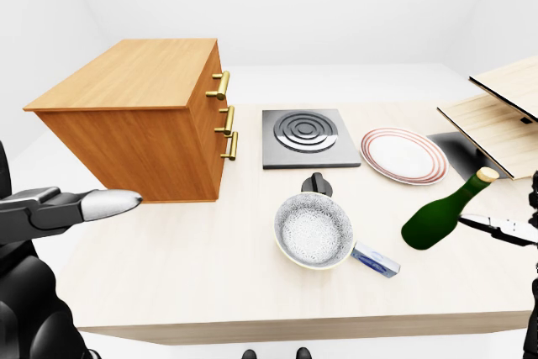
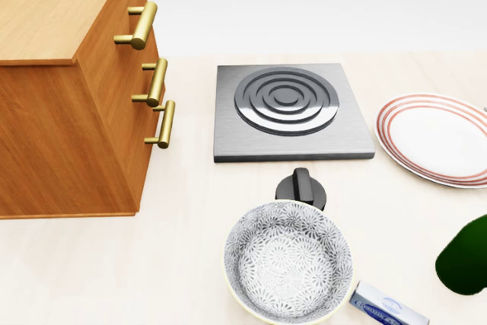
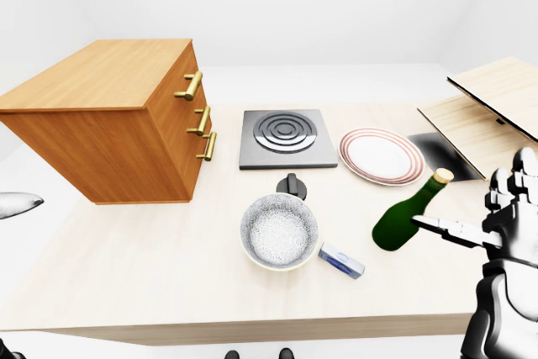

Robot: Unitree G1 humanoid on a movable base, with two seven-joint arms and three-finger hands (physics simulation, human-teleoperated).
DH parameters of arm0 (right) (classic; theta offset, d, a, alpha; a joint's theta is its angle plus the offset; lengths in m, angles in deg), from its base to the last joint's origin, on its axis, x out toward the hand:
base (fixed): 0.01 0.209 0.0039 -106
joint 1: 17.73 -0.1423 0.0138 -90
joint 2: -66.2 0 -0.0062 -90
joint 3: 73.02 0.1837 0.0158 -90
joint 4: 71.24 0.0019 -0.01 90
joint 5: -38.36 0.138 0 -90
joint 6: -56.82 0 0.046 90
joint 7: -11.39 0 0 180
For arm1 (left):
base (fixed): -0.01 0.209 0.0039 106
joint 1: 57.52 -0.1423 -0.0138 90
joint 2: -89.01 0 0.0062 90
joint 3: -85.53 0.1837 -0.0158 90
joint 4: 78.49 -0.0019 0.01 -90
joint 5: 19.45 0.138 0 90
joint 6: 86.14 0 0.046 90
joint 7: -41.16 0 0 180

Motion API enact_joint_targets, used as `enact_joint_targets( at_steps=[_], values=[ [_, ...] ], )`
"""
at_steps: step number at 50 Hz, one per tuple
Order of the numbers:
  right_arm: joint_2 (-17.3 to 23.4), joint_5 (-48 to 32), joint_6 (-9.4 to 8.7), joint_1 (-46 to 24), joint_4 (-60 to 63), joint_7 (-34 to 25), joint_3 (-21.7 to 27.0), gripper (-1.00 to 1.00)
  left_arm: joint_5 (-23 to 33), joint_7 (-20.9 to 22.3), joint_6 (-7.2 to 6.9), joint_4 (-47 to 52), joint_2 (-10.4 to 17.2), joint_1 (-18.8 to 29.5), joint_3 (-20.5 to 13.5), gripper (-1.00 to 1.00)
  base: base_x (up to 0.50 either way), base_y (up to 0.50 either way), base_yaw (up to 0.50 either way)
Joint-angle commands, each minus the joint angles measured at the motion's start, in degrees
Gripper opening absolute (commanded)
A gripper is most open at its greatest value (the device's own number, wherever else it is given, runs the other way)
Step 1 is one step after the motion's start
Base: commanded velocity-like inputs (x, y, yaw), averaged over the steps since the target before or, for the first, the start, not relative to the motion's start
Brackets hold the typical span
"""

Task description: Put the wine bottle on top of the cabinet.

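So in the left-eye view, the wine bottle (image 1: 439,217) is lying tilted on the bench (image 1: 193,275) at the right, green body low, cork end up toward the upper right. It's just right of the patterned bowl (image 1: 313,231) and the little blue box (image 1: 376,260), below the striped plate (image 1: 403,155). The cabinet (image 1: 139,119) sits way over at the left, three brass handles (image 1: 224,119) down its side, well apart from the bottle. The left hand (image 1: 80,205) comes in from the left edge with fingers stretched out flat, open, gripping nothing.

Head view is looking down: cabinet corner at the left, the burner plate (image 2: 291,110) in the middle, a black knob (image 2: 301,186) right under it, then the bowl below that. Only a green chunk of the bottle shows at the right edge, and no hands at all.

Right-eye view is the best for the right hand (image 3: 504,220). It's at the right edge, one finger (image 3: 441,226) poking out straight toward the bottle's body, reaching it or nearly so. Fingers aren't wrapped around anything, so it's open. Some wood panels (image 3: 492,111) lean at the upper right, past the plate.
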Motion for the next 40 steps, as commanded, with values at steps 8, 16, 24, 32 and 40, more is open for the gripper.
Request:
enact_joint_targets(
  at_steps=[8, 16, 24, 32, 40],
  values=[
    [0.7, 0.5, 2.53, -0.4, -9.4, 1.2, -3.4, 1.00, 0.2, 0.1, 0.00, 0.4, -0.1, 0.1, 0.2, 1.00, 0.00, 0.00, 0.00],
    [4.7, 0.3, 5.18, -6.4, -19.9, 2.7, -8.5, 1.00, 0.6, 0.4, 0.00, 0.3, -0.3, 0.1, 0.5, 1.00, 0.00, 0.00, 0.00],
    [7.6, 0.8, 8.72, -9.9, -28.4, 4.5, -11.8, 1.00, 0.7, 0.5, 0.00, 0.3, -0.5, -0.1, 0.6, 1.00, 0.00, 0.00, 0.00],
    [10.5, 1.1, 9.94, -14.4, -38.7, 5.2, -15.2, 1.00, 1.3, 0.9, 0.00, 0.1, -0.9, -0.4, 1.1, 1.00, 0.00, 0.00, 0.00],
    [9.4, 2.8, 9.94, -13.9, -39.8, 4.2, -17.0, -1.00, 1.6, 1.1, 0.00, -0.2, -1.3, -0.6, 1.4, 1.00, 0.00, 0.00, 0.00]
  ],
)
